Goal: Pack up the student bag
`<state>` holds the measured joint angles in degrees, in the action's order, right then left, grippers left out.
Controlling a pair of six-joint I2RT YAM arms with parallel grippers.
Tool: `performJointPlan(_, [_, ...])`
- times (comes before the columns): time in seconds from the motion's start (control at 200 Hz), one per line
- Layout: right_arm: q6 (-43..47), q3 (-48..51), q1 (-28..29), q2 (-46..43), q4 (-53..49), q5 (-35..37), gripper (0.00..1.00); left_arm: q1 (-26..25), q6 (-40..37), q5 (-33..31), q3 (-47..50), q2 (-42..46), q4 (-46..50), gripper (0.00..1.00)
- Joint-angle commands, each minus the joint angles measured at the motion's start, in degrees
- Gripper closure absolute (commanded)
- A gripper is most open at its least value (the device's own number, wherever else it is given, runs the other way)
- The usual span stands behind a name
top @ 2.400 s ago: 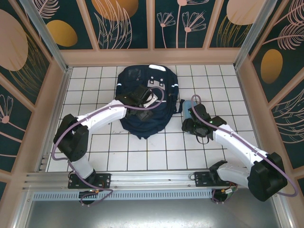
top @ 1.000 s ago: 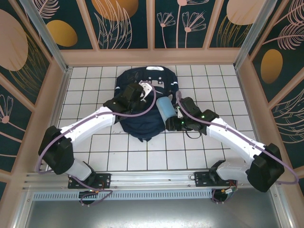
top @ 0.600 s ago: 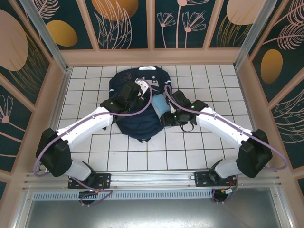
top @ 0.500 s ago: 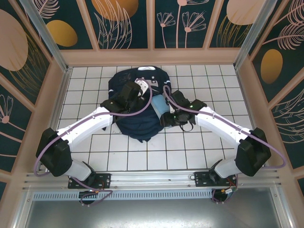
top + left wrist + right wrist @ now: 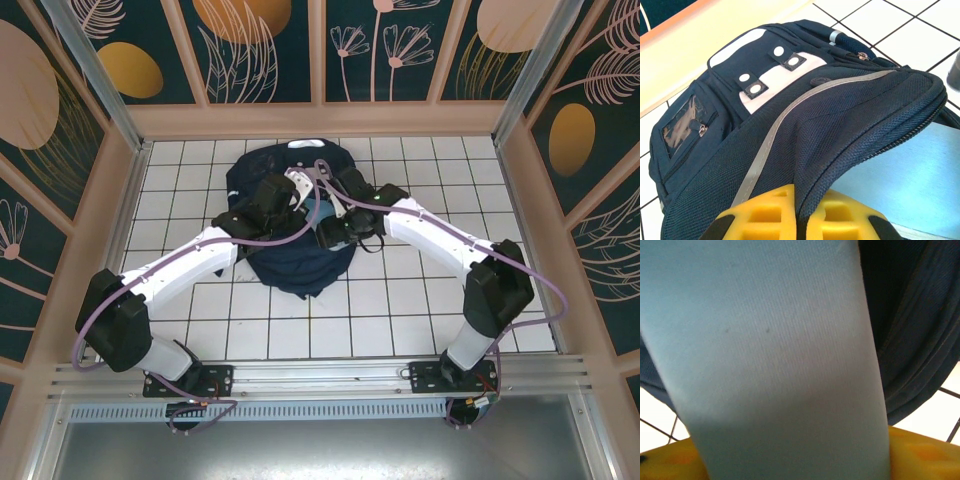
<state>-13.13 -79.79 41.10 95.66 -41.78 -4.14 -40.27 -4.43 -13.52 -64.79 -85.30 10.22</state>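
Left gripper [image 5: 800, 216] clenches the lip of the student bag [image 5: 790, 125] at the far middle of the table [image 5: 400, 300] — mouth held open. A pale-blue book [image 5: 900, 175] sits partway inside. The right gripper [image 5: 795, 462] grips it — pushing it in and closing up probably remain.

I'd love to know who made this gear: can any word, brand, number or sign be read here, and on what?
No text can be read anywhere.
The student bag: its white patches with snaps and its clear window pocket show no lettering.
The light-blue item: plain.
The wall panels: only flower and leaf drawings.
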Motion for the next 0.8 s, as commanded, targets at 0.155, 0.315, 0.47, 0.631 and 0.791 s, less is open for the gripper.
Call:
performJointPlan(0.155, [-10.0, 3.0, -1.9, -6.6, 12.4, 6.5, 0.02, -0.7, 5.6, 2.3, 0.2, 3.3, -7.8, 1.0])
performJointPlan(0.315, [-18.2, 11.3, -2.4, -15.5, 13.9, 4.5, 0.02, -0.8, 6.3, 2.4, 0.1, 2.9, -7.5, 1.0])
performJointPlan(0.47, [-31.4, 21.0, -4.9, -24.2, 18.3, -0.6, 0.19, -0.7, 6.7, 2.6, -0.4, 2.4, -7.4, 1.0])
performJointPlan(0.631, [-40.9, 27.5, -6.7, -26.7, 27.9, -9.2, 0.31, -0.7, 6.8, 3.1, -0.8, 2.2, -7.2, 1.0])
performJointPlan(0.791, [-45.5, 29.9, -6.8, -25.5, 35.9, -14.5, 0.35, -0.7, 6.9, 3.1, -0.9, 2.1, -7.0, 1.0])
